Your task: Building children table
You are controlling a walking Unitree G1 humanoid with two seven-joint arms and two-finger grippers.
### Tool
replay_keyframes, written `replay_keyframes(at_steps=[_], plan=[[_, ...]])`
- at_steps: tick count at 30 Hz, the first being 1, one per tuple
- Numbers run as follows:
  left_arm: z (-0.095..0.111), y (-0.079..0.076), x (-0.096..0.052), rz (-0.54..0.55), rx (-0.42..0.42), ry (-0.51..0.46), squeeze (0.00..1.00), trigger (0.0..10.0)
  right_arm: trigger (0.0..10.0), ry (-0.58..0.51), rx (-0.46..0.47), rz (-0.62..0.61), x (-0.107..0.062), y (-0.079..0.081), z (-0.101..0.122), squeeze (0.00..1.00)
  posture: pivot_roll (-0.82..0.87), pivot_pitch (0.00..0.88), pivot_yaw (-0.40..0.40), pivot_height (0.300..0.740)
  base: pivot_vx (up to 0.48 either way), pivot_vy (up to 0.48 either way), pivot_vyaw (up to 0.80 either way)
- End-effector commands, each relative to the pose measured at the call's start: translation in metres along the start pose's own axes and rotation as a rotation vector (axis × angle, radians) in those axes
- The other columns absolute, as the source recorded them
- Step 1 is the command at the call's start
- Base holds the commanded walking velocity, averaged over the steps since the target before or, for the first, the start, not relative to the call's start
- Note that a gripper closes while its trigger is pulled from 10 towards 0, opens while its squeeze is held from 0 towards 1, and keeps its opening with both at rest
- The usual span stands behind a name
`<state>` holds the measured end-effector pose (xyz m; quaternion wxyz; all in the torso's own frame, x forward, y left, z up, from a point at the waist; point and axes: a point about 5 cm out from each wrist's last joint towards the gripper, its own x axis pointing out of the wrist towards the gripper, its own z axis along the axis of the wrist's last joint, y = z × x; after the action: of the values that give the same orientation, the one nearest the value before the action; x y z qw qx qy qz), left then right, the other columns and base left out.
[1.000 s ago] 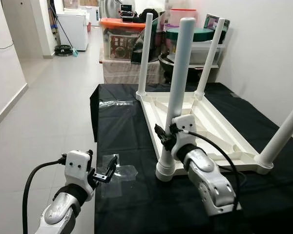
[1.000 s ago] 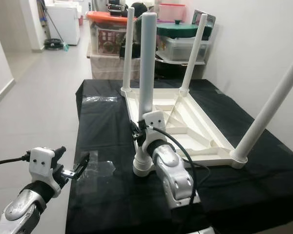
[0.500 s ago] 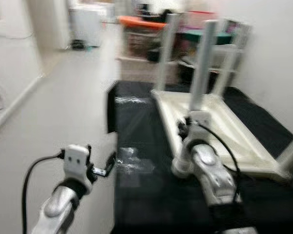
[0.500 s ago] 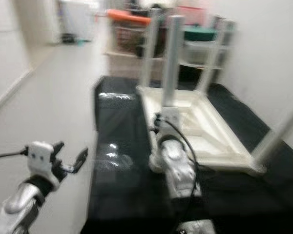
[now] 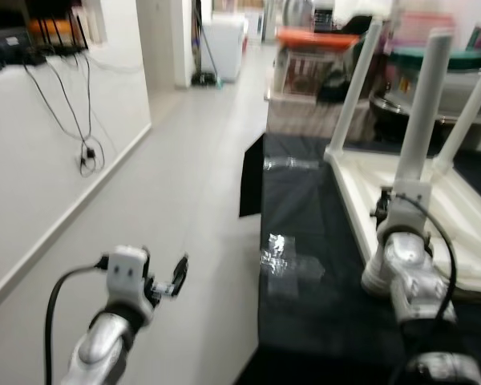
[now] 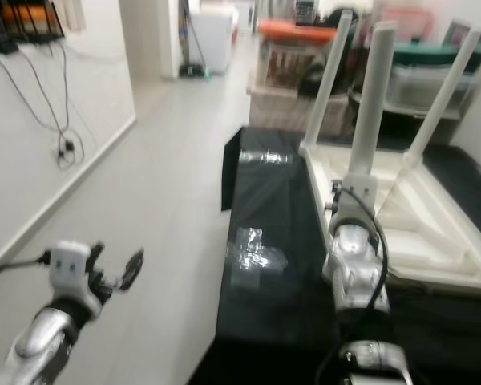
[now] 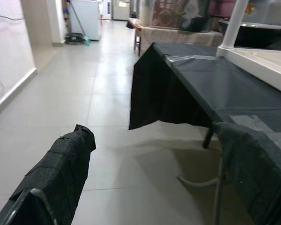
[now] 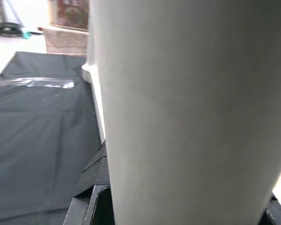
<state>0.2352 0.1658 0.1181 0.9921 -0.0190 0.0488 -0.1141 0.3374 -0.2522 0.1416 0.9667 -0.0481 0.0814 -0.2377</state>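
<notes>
The camera has swung toward the robot's left since a second ago, so bare floor point(image 5: 200, 200) and a white wall with hanging cables now take up the left of the picture, and the worktop point(image 5: 305, 241), draped in black cloth, sits further right. The children's table point(image 5: 433, 208) is in the same place, lying upside down on the worktop with its white legs pointing up. The right hand point(image 5: 389, 210) still grips the nearest leg point(image 5: 417, 120) low down, just above the socket where it joins the underside; the right wrist view shows the leg close between the fingers. The left hand point(image 5: 175, 277) hangs open and empty over the floor, apart from the worktop's edge.

The table looks like moulded plastic: probably light, stiff and smooth, so a hold low on a leg, near its base, seems surest.

Behind the worktop stand stacked storage tubs, one with an orange lid point(image 5: 317, 36) and one with a green lid point(image 5: 433, 58); their contents are too blurred to tell.
</notes>
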Motion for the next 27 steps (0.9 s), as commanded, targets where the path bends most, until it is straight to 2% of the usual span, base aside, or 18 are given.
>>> replay_keyframes(at_steps=[1, 3, 4, 6, 7, 9, 10, 11, 12, 13, 15, 17, 18, 21, 23, 25, 26, 27], plan=[[-0.003, -0.002, 0.001, -0.004, 0.004, 0.012, 0.00, 10.0, 10.0, 0.183, -0.010, -0.079, -0.003, -0.016, -0.043, 0.00, 0.11, 0.000, -0.080, 0.740, 0.000, 0.000, 0.00], [-0.004, 0.000, 0.000, 0.003, 0.005, 0.014, 0.00, 10.0, 10.0, 0.213, 0.057, -0.183, 0.003, -0.034, -0.047, 0.00, 0.11, 0.000, -0.082, 0.740, 0.000, 0.000, 0.00], [-0.004, 0.000, 0.000, 0.003, 0.005, 0.014, 0.00, 10.0, 10.0, 0.213, 0.057, -0.183, 0.003, -0.034, -0.047, 0.00, 0.11, 0.000, -0.082, 0.740, 0.000, 0.000, 0.00], [-0.004, 0.001, 0.000, 0.007, 0.008, 0.015, 0.00, 10.0, 10.0, 0.215, 0.070, -0.253, 0.007, -0.049, -0.048, 0.00, 0.12, 0.000, -0.083, 0.740, 0.000, 0.000, 0.00], [-0.004, 0.001, 0.000, 0.007, 0.008, 0.015, 0.00, 10.0, 10.0, 0.215, 0.070, -0.253, 0.007, -0.049, -0.048, 0.00, 0.12, 0.000, -0.083, 0.740, 0.000, 0.000, 0.00], [-0.004, 0.001, 0.000, 0.008, 0.009, 0.015, 0.00, 10.0, 10.0, 0.214, 0.076, -0.319, 0.009, -0.065, -0.049, 0.00, 0.11, 0.000, -0.083, 0.740, 0.000, 0.000, 0.00], [-0.004, 0.001, 0.000, 0.008, 0.009, 0.015, 0.00, 10.0, 10.0, 0.214, 0.076, -0.319, 0.009, -0.065, -0.049, 0.00, 0.11, 0.000, -0.083, 0.740, 0.000, 0.000, 0.00], [-0.005, 0.001, 0.000, 0.009, 0.010, 0.016, 0.00, 10.0, 10.0, 0.212, 0.081, -0.365, 0.010, -0.078, -0.049, 0.00, 0.11, 0.000, -0.083, 0.740, 0.000, 0.000, 0.00], [-0.005, 0.001, 0.000, 0.009, 0.010, 0.016, 0.00, 10.0, 10.0, 0.212, 0.081, -0.365, 0.010, -0.078, -0.049, 0.00, 0.11, 0.000, -0.083, 0.740, 0.000, 0.000, 0.00], [-0.005, 0.001, 0.000, 0.009, 0.010, 0.016, 0.00, 10.0, 10.0, 0.205, 0.086, -0.412, 0.012, -0.091, -0.047, 0.00, 0.11, 0.000, -0.081, 0.740, 0.000, 0.000, 0.00], [-0.005, 0.001, 0.000, 0.009, 0.010, 0.016, 0.00, 10.0, 10.0, 0.205, 0.086, -0.412, 0.012, -0.091, -0.047, 0.00, 0.11, 0.000, -0.081, 0.740, 0.000, 0.000, 0.00], [-0.005, 0.001, 0.000, 0.008, 0.011, 0.018, 0.00, 10.0, 10.0, 0.172, 0.093, -0.492, 0.016, -0.118, -0.036, 0.00, 0.11, 0.000, -0.077, 0.740, 0.000, 0.000, 0.00], [-0.006, 0.001, 0.000, 0.008, 0.012, 0.019, 0.00, 10.0, 10.0, 0.156, 0.101, -0.511, 0.018, -0.124, -0.030, 0.00, 0.11, 0.000, -0.077, 0.740, 0.000, 0.000, 0.00], [-0.006, 0.001, 0.000, 0.007, 0.013, 0.021, 0.00, 10.0, 10.0, 0.143, 0.106, -0.510, 0.020, -0.126, -0.026, 0.00, 0.10, 0.000, -0.076, 0.740, 0.000, 0.000, 0.00], [-0.007, 0.001, 0.001, 0.007, 0.013, 0.023, 0.00, 10.0, 10.0, 0.134, 0.127, -0.491, 0.022, -0.120, -0.024, 0.00, 0.10, 0.000, -0.075, 0.740, 0.000, 0.000, 0.00], [-0.006, 0.000, 0.002, 0.004, 0.014, 0.022, 0.00, 10.0, 10.0, 0.125, 0.224, -0.385, 0.022, -0.088, -0.026, 0.00, 0.10, 0.000, -0.075, 0.740, 0.000, 0.000, 0.00], [-0.006, 0.000, 0.002, 0.004, 0.014, 0.022, 0.00, 10.0, 10.0, 0.125, 0.224, -0.385, 0.022, -0.088, -0.026, 0.00, 0.10, 0.000, -0.075, 0.740, 0.000, 0.000, 0.00], [-0.006, 0.000, 0.003, 0.003, 0.014, 0.022, 0.00, 10.0, 10.0, 0.124, 0.262, -0.349, 0.022, -0.077, -0.027, 0.00, 0.10, 0.000, -0.075, 0.740, 0.000, 0.000, 0.00]])
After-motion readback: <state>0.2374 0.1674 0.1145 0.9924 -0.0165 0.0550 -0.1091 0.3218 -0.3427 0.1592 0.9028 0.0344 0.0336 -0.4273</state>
